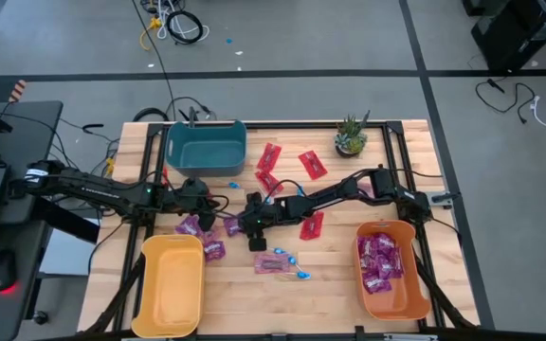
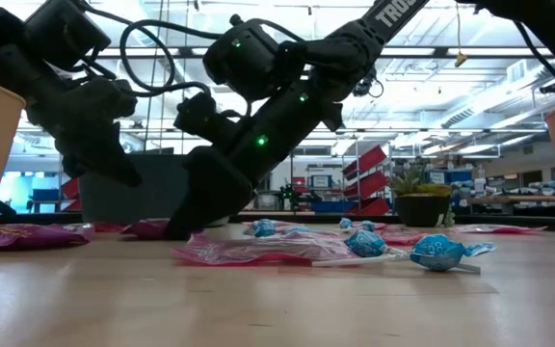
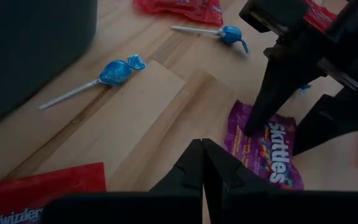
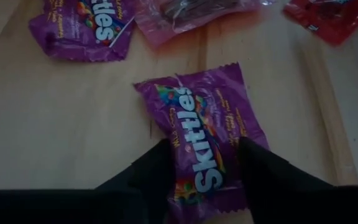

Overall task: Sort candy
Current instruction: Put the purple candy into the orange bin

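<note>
Wooden worktop, centre: right tool open, one finger either side of a purple Skittles packet, not yet gripped; packet's long axis runs between the fingers. Left tool shut, empty, beside.

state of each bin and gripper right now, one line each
orange bin: holds purple packets
yellow bin: empty
teal bin: nothing visible inside
right gripper: open, fingers either side of a purple Skittles packet lying flat on the table
left gripper: shut, holding nothing
</note>
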